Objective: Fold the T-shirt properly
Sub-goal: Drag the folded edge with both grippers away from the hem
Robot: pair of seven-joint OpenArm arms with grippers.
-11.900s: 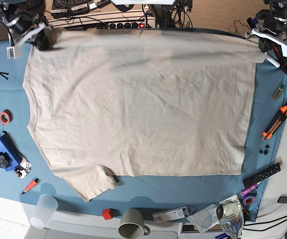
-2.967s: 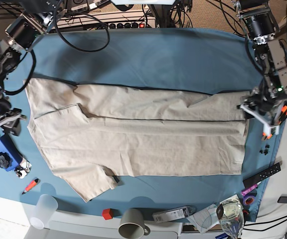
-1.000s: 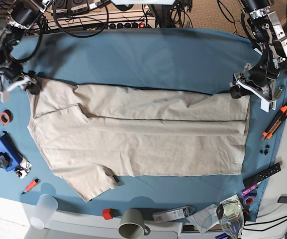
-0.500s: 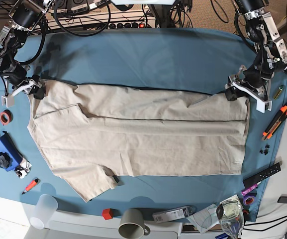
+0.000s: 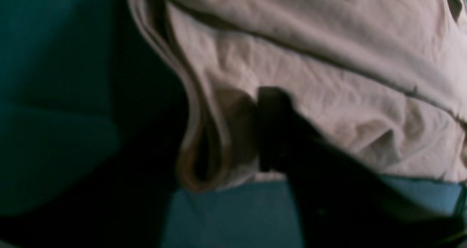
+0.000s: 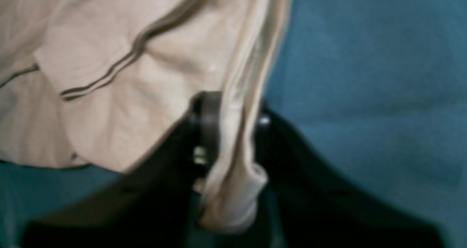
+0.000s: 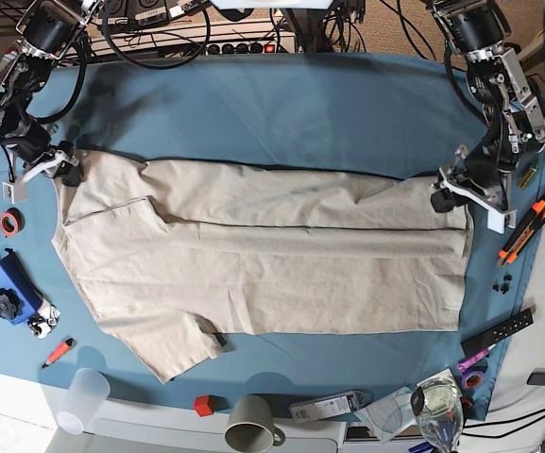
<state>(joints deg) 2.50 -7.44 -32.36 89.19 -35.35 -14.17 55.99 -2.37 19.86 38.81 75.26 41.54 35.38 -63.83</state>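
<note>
My right gripper (image 6: 228, 131) is still closing on the T-shirt (image 7: 263, 255): in the right wrist view a bunched fold of the beige hem runs between my two dark fingers (image 6: 204, 131), one on each side of the cloth, with a small wad of fabric hanging out below them. The jaws still stand a little farther apart than that thickness of cloth. In the base view this gripper (image 7: 59, 162) sits at the far left corner of the shirt, by the folded-over sleeve.

My left gripper (image 7: 450, 193) is at the far right corner of the shirt in the base view, touching the fold's edge. In the left wrist view one dark finger (image 5: 271, 131) lies on top of the fabric, just beside a rolled loop of the hem; the other finger is lost in the shadow on the far side of that loop. The hem looks pinched between them, but the picture is too dark and blurred for me to tell whether the jaws have fully gripped it.

The T-shirt lies flat on the teal-blue table cloth (image 7: 281, 104), spread left to right across the middle. Its far portion is folded toward the near side, giving a long straight fold line along the far edge. One sleeve sticks out at the near left. The collar end is on the left, the bottom hem on the right.
</note>
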